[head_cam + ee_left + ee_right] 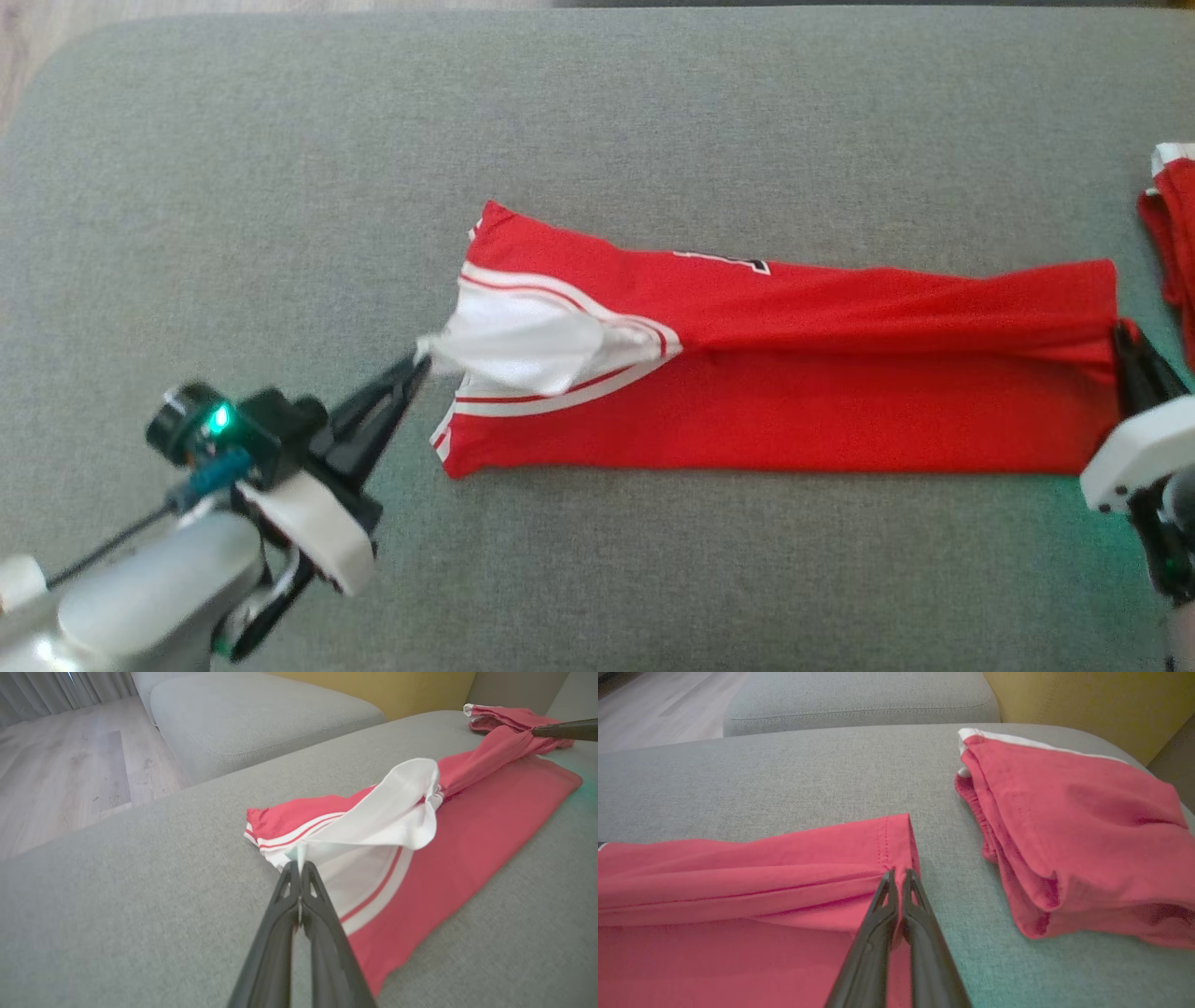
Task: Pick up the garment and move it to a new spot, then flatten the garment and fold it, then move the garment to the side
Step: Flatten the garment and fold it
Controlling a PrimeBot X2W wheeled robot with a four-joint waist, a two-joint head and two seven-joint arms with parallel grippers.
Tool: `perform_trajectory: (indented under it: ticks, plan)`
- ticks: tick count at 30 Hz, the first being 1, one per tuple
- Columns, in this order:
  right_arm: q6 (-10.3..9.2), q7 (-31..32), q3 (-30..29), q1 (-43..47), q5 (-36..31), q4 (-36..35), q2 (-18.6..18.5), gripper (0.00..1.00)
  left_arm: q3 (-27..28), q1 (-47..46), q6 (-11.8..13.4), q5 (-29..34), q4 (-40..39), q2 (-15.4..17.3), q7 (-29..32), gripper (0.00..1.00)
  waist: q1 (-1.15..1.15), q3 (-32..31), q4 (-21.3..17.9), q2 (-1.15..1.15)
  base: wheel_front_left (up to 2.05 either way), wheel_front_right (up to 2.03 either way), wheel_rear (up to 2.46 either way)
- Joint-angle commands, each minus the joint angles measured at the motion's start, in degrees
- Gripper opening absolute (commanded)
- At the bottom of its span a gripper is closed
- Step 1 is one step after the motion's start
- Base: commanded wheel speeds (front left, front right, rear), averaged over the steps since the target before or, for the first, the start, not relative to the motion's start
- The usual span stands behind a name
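The garment [794, 392] lies stretched crosswise on a grey cushion [280, 187], between the two tools. The left tool [418, 366] is pinched tight on a tip of white fabric at the garment's left end, lifting that flap slightly off the cushion. The right tool [1120, 338] is clamped on the stitched red hem at the far right end, where the cloth bunches into creases.

The garment is a thin, smooth red jersey folded into a long band, with white bands and red stripes at the left opening and a pale inner side. A second red garment [1064, 826], folded into a thick stack, lies just beyond the right tool, apart from the hem.

The cushion is coarse woven fabric with rounded corners. Beyond it stand another grey cushion [261, 714], a pale wooden floor [60, 774] and a yellow panel [1087, 700].
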Motion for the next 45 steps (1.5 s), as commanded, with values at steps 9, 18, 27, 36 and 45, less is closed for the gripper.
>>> perform_trajectory:
  ticks: [9, 18, 27, 36, 45]
  plan:
    - [0.19, 1.8, -2.1, 2.7, -2.4, -2.9, 0.5, 1.0, 5.6, 4.0, 1.3, 1.0, -0.3, -0.6, -0.5, 0.82, 0.01, -0.2, 0.3, 0.0, 0.0, 0.0, 0.0]
    - [0.19, 0.2, -5.5, 9.7, -2.5, -6.2, 4.8, 1.0, 15.7, 13.6, 7.1, 6.3, -1.7, -5.6, -0.5, 1.0, 0.01, -4.8, -0.7, 0.0, 0.0, 0.0, 0.0]
    - [0.19, -1.9, -7.3, 13.3, -1.9, -6.1, 9.4, 1.0, 32.3, 29.2, 14.1, 17.0, -5.6, -16.1, -0.5, 1.0, 0.01, -9.8, -0.6, 0.0, 0.0, 0.0, 0.0]
    - [0.19, -4.4, -11.1, 7.5, -2.3, 1.1, 10.4, 1.0, 39.2, 39.2, 15.0, 28.0, -9.4, -25.5, -0.5, 1.0, 0.01, -10.9, 2.7, 0.0, 0.0, 0.0, 0.0]
    - [0.19, -4.2, -19.3, -1.5, -9.5, 10.9, 10.1, 1.0, 41.8, 40.4, 10.4, 33.8, -8.9, -29.8, -0.5, 1.0, 0.01, -8.6, 6.5, 0.0, 0.0, 0.0, 0.0]
